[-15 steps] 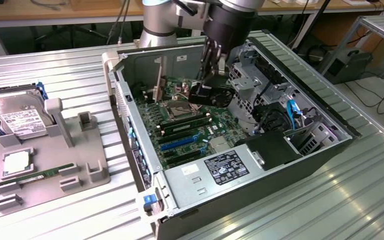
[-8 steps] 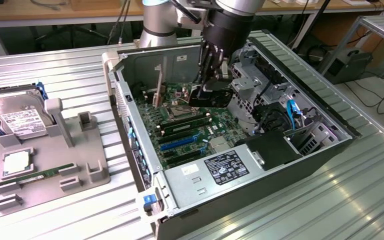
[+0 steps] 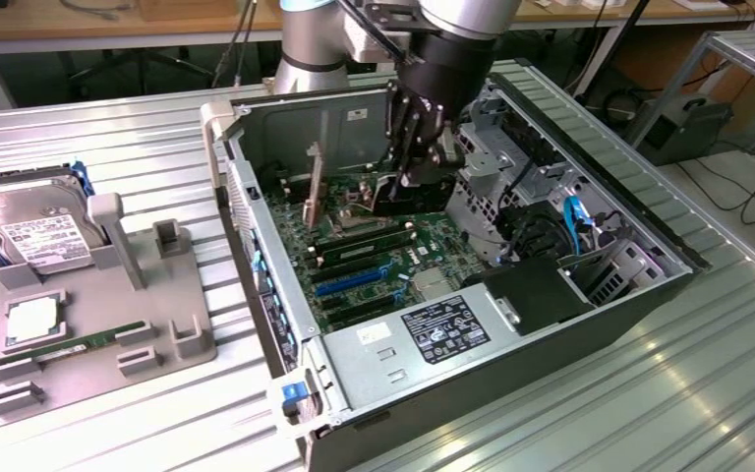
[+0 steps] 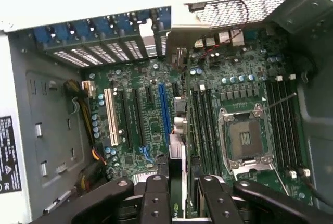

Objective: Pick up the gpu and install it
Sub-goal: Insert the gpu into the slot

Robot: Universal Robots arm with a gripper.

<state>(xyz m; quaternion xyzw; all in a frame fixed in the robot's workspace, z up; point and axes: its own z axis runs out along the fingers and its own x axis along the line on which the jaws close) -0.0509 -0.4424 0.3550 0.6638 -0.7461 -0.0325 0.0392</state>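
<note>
The gpu (image 4: 177, 161) stands on its edge inside the open computer case (image 3: 240, 187), just above the motherboard (image 4: 151, 125) and close beside the long blue slot (image 4: 164, 109). The jaws of the gripper (image 4: 182, 193) are clamped on the card from both sides, and the arm reaches into the case from above.

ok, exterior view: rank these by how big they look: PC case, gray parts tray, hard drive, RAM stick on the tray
1. PC case: largest by far.
2. gray parts tray: clearly smaller than the case.
3. hard drive: covers one corner of the tray.
4. RAM stick: smallest, a thin green strip.
No close calls.
</note>
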